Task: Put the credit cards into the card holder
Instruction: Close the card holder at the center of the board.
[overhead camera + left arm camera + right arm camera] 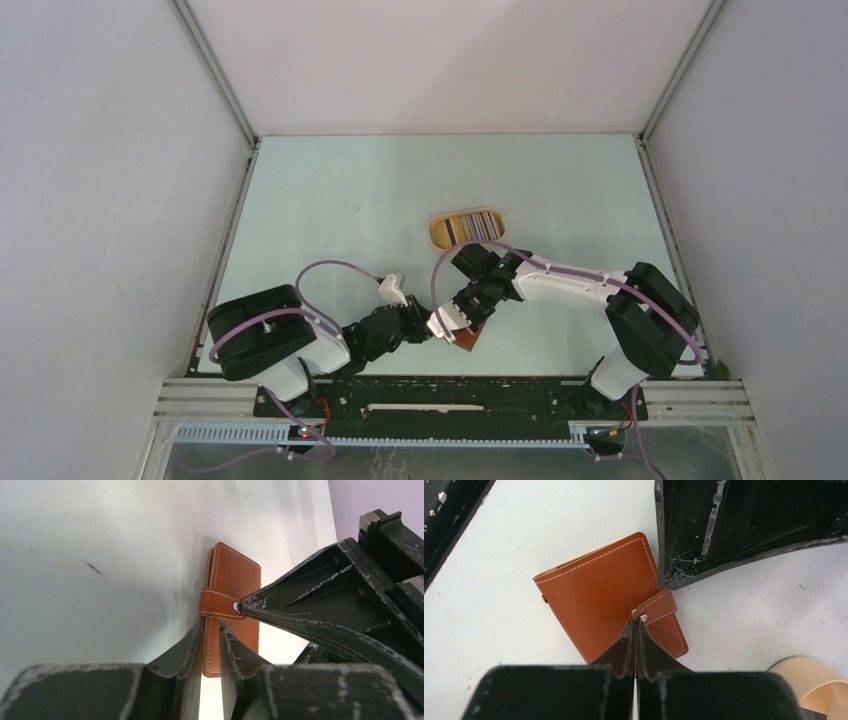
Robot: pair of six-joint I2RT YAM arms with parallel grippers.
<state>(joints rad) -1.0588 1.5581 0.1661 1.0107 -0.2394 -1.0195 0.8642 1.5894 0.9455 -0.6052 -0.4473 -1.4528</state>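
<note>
The card holder (599, 595) is a small reddish-brown leather case with pale stitching. It is folded closed, with its strap (659, 607) wrapped round the open edge and ending in a metal snap (236, 607). One edge sits between the fingers of the left pincer (211, 630), which close on it. The pressed-together tips of the right pincer (636, 625) touch it at the snap. The credit cards (470, 228) are a striped row seen edge-on, well beyond the right pincer.
</note>
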